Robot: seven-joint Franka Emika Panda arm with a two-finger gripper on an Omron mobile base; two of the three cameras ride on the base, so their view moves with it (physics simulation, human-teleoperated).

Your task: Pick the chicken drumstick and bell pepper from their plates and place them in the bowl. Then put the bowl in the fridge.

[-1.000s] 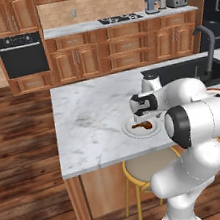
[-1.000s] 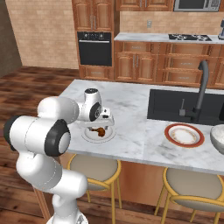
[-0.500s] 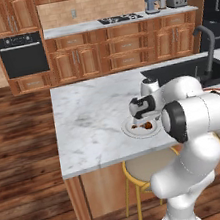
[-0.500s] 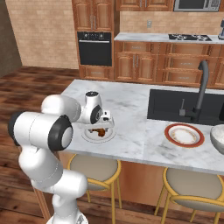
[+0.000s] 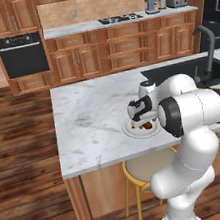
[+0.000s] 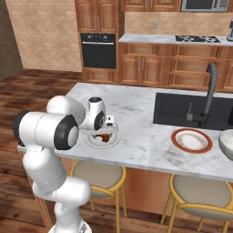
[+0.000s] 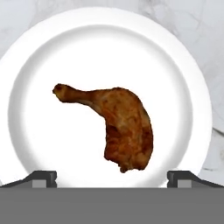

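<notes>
- One chicken drumstick (image 7: 116,124) lies on the plain white plate (image 7: 39,57) near the counter's front edge.
- The gripper (image 7: 111,177) hangs just above it, jaws fully spread and empty.
- Glossy and probably slippery; the thick end looks the safer hold.

Marble island counter (image 5: 88,120) with a black sink (image 6: 182,109) and tap (image 6: 208,93), yellow stools (image 6: 98,175) tucked under, wall oven (image 5: 23,54) behind.

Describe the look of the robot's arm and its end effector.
The arm is glossy white, built of fat rounded segments with dark bands at the joints. The end effector has a white and dark housing and two small dark finger tips. No cables or markings show.
</notes>
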